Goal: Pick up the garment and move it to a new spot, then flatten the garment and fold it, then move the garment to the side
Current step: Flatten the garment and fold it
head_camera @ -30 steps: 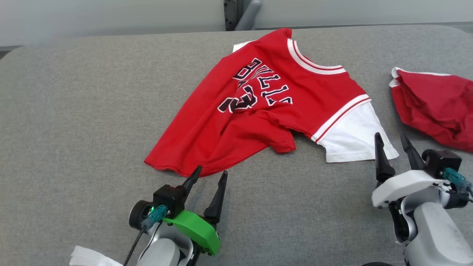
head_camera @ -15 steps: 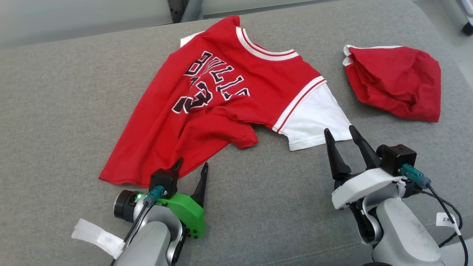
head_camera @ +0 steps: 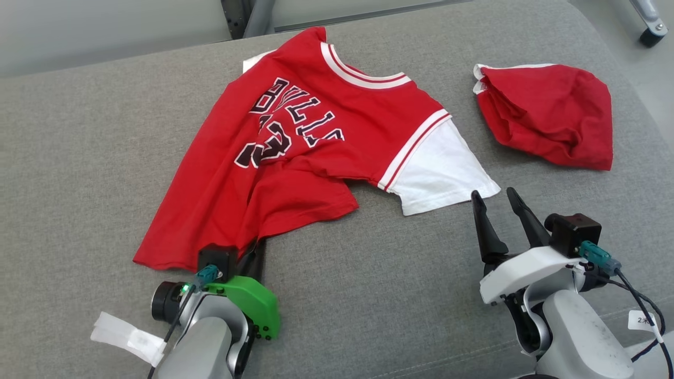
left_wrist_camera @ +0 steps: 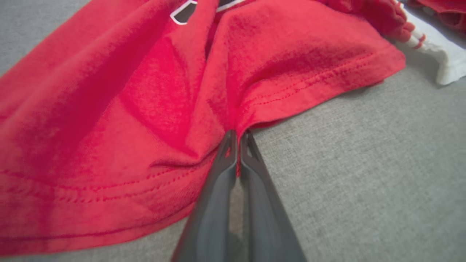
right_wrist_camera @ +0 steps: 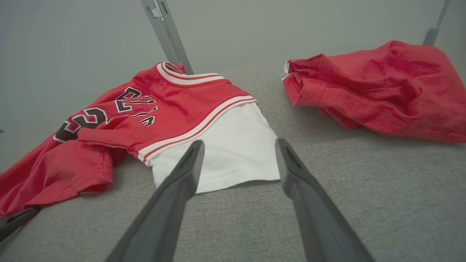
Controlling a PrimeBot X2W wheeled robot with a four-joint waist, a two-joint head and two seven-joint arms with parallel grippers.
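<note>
The garment [head_camera: 295, 137] is a red jersey with dark lettering and white sleeves, lying rumpled on the grey padded surface [head_camera: 79, 158]. My left gripper [head_camera: 256, 246] is at its near hem. In the left wrist view the two fingers [left_wrist_camera: 222, 171] are pressed together with a pinch of red hem [left_wrist_camera: 145, 91] between them. My right gripper [head_camera: 495, 199] stands open just short of the white sleeve [head_camera: 442, 173], not touching it. The right wrist view shows the gripper [right_wrist_camera: 238, 145] with its fingers spread before the sleeve [right_wrist_camera: 225, 149].
A second red cloth [head_camera: 547, 116] lies bunched at the right, also in the right wrist view [right_wrist_camera: 382, 87]. A metal stand leg [head_camera: 253, 16] rises behind the surface, and a caster [head_camera: 650, 31] sits off its far right corner. The surface's front edge runs close below my arms.
My left gripper moved forward onto the jersey's near hem and shut on it. The head camera turned, shifting the whole picture. The right gripper stays open near the sleeve.
</note>
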